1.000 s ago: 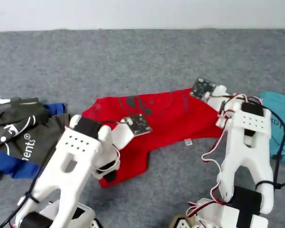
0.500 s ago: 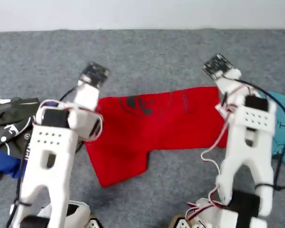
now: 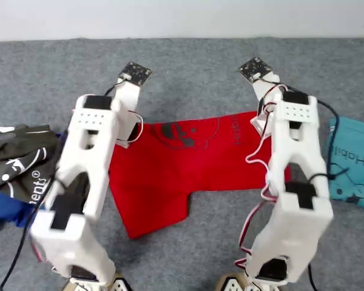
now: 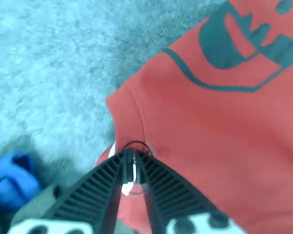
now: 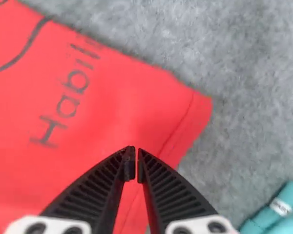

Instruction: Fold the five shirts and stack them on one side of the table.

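The red shirt [image 3: 194,163] lies folded in half lengthwise in the middle of the grey bench [image 3: 182,66], print side up. That looks like the layout for the next fold. The 2 arms stand over its 2 far corners, probably so both ends of that edge can be lifted together and brought over evenly.

The left claw [image 4: 129,158] sits at the shirt's far corner on the side of the dark shirt [image 3: 24,160] and blue shirt [image 3: 6,209]. Its jaws are drawn together, and a small pucker of red cloth at the tips suggests it has pinched the edge.

The right claw [image 5: 132,163] is over the opposite far corner, just inside the hem. Its jaws are also together with barely a slit between them. The cloth there lies smooth, so I cannot tell whether it holds any fabric or only touches it.

The teal shirt [image 3: 352,170] waits at the bench's right edge, and the dark and blue ones are heaped at the left. Going by that, most of the 5 shirts are still unfolded.
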Tool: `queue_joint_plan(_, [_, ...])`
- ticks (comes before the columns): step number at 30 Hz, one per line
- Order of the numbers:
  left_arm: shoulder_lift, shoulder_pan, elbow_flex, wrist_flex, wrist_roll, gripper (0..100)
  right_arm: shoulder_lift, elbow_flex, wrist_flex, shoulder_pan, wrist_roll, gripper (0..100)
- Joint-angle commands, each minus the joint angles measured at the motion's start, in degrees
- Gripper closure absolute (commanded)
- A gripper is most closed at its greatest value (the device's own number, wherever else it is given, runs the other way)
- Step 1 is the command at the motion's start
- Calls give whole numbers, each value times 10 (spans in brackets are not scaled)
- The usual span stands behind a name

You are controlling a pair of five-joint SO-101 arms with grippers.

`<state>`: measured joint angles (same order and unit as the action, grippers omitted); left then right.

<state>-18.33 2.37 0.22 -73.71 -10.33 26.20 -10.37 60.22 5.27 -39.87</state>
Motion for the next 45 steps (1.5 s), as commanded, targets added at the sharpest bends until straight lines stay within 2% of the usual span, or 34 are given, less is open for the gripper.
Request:
queue_joint_plan(1, [-74, -7, -77, 10, 2, 986, 52, -98, 0, -5, 6, 989])
queue_joint_plan(10, [-254, -68, -297, -62, 0, 986, 242, -321, 0, -29, 2, 987])
queue_joint_plan(14, [-310, -63, -410, -123, -18, 986, 309, -434, 13, -35, 4, 987])
queue_joint_plan(22, [-346, -12, -600, -267, -16, 986, 334, -616, 193, -41, 4, 987])
queue_joint_plan(28, [-318, -18, -606, -269, 1, 986, 334, -680, 319, -57, 4, 987])
queue_joint_plan(32, [-309, -37, -606, -269, 1, 986, 335, -681, 364, -55, 4, 987])
queue_joint_plan(37, [-314, -53, -606, -269, 1, 986, 374, -666, 335, -53, 2, 987])
queue_joint_plan(45, [-315, -53, -606, -269, 1, 986, 449, -701, 165, -33, 0, 987])
